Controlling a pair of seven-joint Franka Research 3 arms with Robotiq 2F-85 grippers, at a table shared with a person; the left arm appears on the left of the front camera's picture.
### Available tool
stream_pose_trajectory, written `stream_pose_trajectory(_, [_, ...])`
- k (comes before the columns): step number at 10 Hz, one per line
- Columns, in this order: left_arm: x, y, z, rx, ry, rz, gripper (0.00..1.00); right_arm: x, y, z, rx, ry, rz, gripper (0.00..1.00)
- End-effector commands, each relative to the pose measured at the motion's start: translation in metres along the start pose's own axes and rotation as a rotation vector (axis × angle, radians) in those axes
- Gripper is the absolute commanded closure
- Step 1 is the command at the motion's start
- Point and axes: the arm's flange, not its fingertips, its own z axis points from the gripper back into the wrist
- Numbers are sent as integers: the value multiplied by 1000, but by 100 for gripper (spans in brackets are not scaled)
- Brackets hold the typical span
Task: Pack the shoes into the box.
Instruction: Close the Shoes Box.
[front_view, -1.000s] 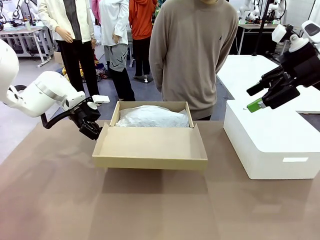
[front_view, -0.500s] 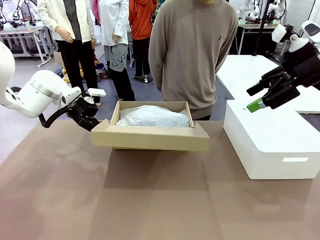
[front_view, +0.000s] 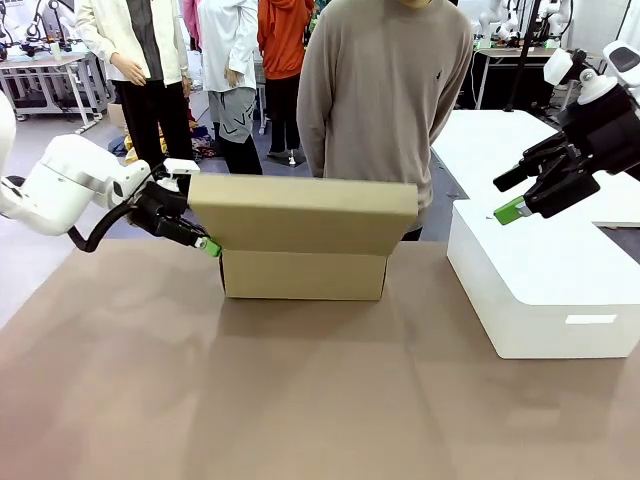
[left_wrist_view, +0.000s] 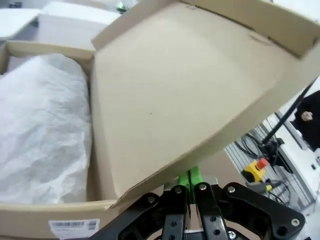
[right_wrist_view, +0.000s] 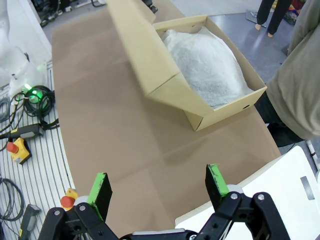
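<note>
Box (front_view: 304, 272): tan cardboard, mid-table before the person (front_view: 385, 110); holds crumpled white tissue paper (right_wrist_view: 207, 65); flap lid (front_view: 300, 213) raised, not yet over the opening. Left gripper (front_view: 205, 245): jaws closed, tips at the lid's left corner, beneath its edge. Right gripper (front_view: 510, 210): jaws wide, holding nothing, above the white box (front_view: 540, 290), well apart.

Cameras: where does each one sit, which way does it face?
Front: fixed between the arms, facing the person across the table; both arms show.
Left wrist: beside the box, looking under its raised lid; shut jaws at bottom.
Right wrist: high, looking down; open jaws at bottom.
All three share the box.
</note>
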Motion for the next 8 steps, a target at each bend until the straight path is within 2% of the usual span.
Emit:
stream_pose_trajectory(1, [11, -14, 4, 88, -55, 10, 100, 0, -4, -1, 12, -31, 23, 0])
stream_pose_trajectory(3, [23, -17, 10, 209, -52, -10, 100, 0, -4, -1, 12, -31, 23, 0])
stream_pose_trajectory(6, [41, -16, 18, 442, 36, -16, 100, 0, -4, -1, 12, -31, 23, 0])
stream_pose_trajectory(8, [53, -22, 39, 578, 89, 9, 100, 0, -4, -1, 12, -31, 23, 0])
